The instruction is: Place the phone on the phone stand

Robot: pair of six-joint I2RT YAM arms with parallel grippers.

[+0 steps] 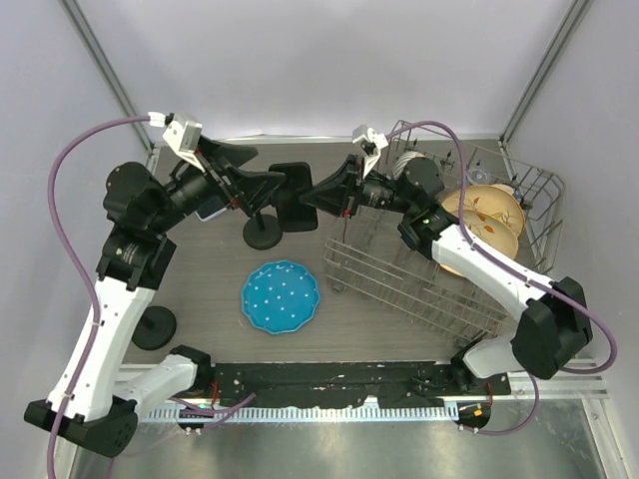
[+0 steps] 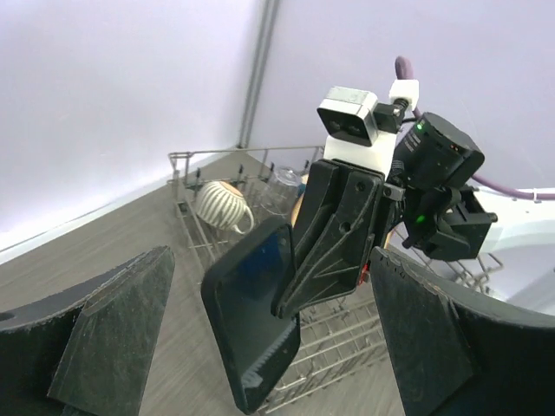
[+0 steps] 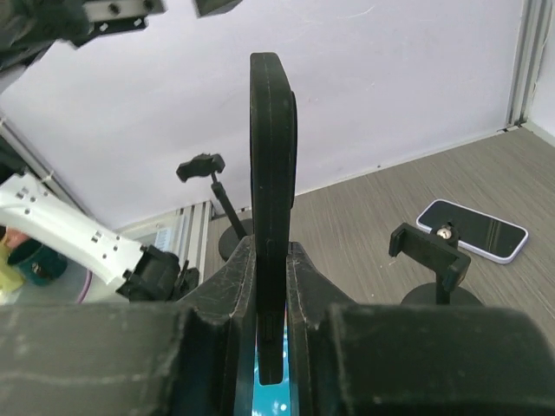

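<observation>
Right gripper [image 3: 270, 290] closed tight on side edge of black phone [image 3: 273, 173]. Phone upright, edge-on at centre of right wrist view. In top view phone [image 1: 293, 197] sits mid-frame, held off table, between both arms. Left gripper [image 2: 269, 347] spread wide, holding nothing. Its fingers [image 2: 113, 334] flank phone at lower left and lower right of frame, not touching it. Phone stand [image 1: 263, 232] stands on table just below and left of phone, clamp unfilled. Second phone [image 3: 473, 230] lies flat at left, behind stand.
</observation>
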